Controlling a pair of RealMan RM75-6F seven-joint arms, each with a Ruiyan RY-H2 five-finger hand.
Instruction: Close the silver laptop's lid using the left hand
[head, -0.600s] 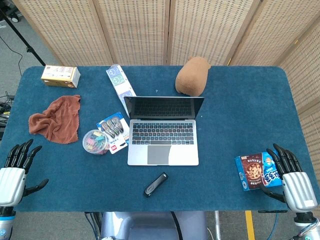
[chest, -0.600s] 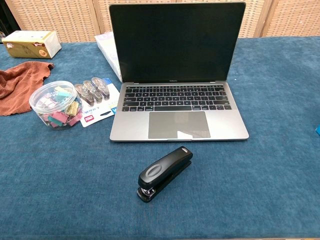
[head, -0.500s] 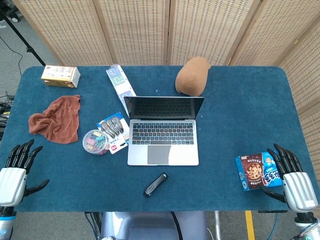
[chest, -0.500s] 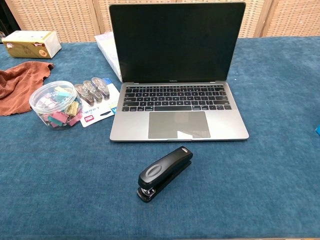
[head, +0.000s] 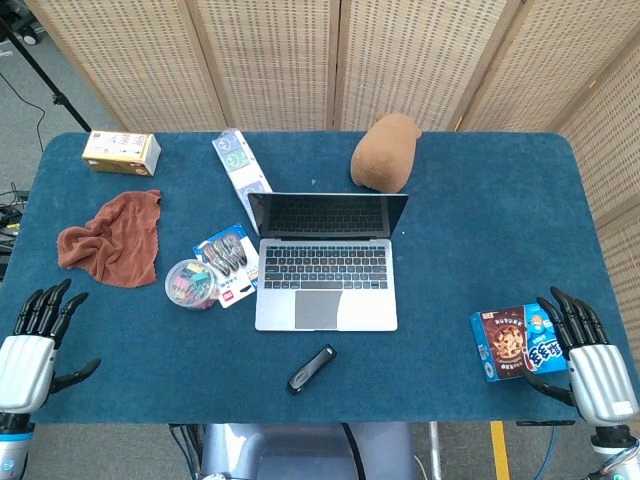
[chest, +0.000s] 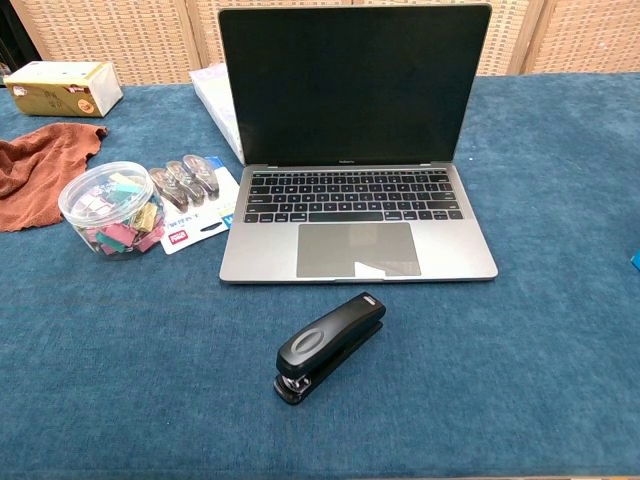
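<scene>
Left hand hovering at near-left corner of surface, fingers spread wide, holding nothing, well apart from laptop. Right hand likewise at near-right corner, fingers apart and empty, sitting just beside blue cookie box, contact unclear.

Silver laptop sitting mid-surface w/ lid still upright and open, screen dark, keyboard and trackpad facing robot; same in chest view. Black stapler lying near front edge, just in front of laptop, apart from it. Clear tub of coloured clips and blister pack of tape dispensers lying close to laptop's left side, pack's corner nearly touching base. Rust-brown cloth crumpled further left. Small cardboard box at far-left corner. White carton lying angled behind lid's left corner. Brown rounded lump resting behind laptop, far side.
</scene>
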